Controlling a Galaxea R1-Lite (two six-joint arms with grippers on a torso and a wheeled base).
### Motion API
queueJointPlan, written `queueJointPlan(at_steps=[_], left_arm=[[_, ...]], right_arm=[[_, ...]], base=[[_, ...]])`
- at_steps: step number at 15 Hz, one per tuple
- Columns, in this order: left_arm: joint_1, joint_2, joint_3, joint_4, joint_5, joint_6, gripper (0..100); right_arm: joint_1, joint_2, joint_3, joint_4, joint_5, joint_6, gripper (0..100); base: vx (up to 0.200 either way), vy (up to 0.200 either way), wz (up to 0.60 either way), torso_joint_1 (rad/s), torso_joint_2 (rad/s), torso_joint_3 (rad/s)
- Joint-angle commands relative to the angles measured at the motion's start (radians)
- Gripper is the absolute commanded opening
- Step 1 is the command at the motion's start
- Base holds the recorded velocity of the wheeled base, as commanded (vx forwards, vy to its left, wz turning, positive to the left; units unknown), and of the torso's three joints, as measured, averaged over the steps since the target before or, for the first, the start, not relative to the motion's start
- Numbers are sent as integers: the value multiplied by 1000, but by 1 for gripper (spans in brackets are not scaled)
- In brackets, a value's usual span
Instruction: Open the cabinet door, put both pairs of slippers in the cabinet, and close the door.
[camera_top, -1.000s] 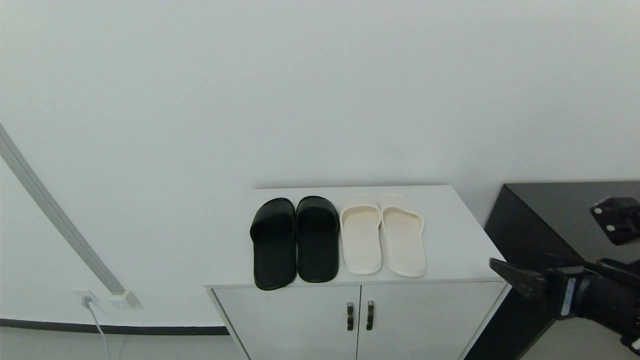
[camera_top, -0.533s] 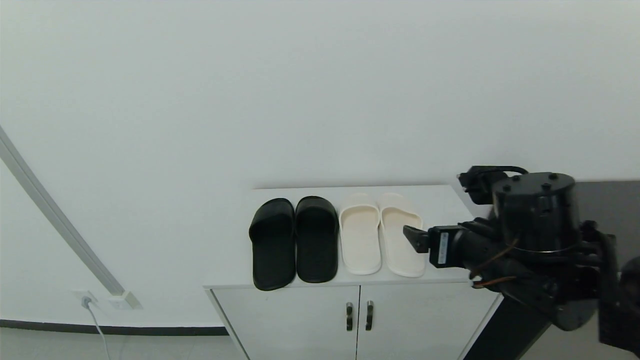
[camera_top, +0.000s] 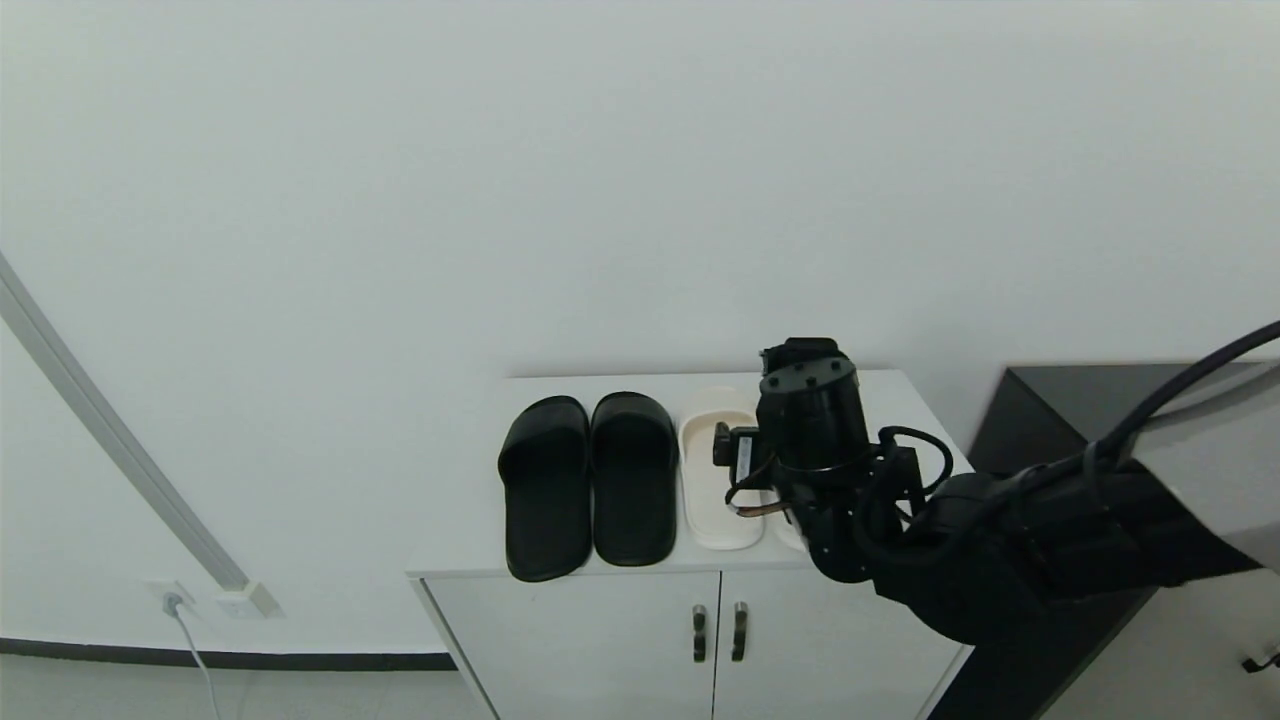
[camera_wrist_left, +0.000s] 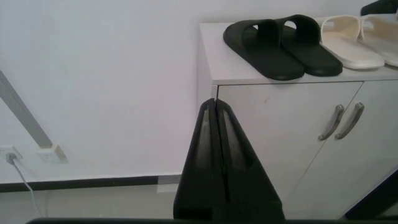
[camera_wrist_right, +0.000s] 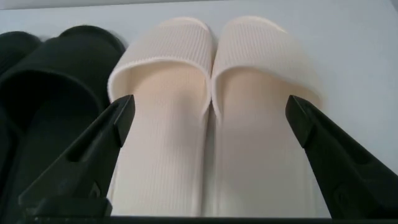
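your right gripper, wide open, straddles the cream ribbed slippers while the white cabinet doors are shut; grasping now could leave nowhere to stow them.

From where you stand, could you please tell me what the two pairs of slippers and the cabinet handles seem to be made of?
Cream slippers: probably moulded foam or soft rubber, matte, with fine ribbing across footbed and strap.
Black slippers: likely the same moulded kind, smooth with a faint sheen.
Cabinet handles: apparently metal, dark with bright highlights; plated plastic is possible.
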Motion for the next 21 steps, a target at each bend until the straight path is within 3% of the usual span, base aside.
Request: queueJointPlan(at_steps=[1,16,17,21], left_arm=[[0,0,0,0,0,0,0],[0,0,0,0,0,-2,0],[0,0,0,0,0,-2,0],[0,0,0,0,0,-2,0]], right_arm=[[-15,105,-52,-8,-16,-2,100],[-110,283,-278,-58,17,-75,100],[-111,284,-279,-58,17,-77,0],[-111,283,-279,-58,33,-88,0]], base=[[0,0,0,0,0,0],[0,0,0,0,0,0],[0,0,0,0,0,0],[0,0,0,0,0,0]])
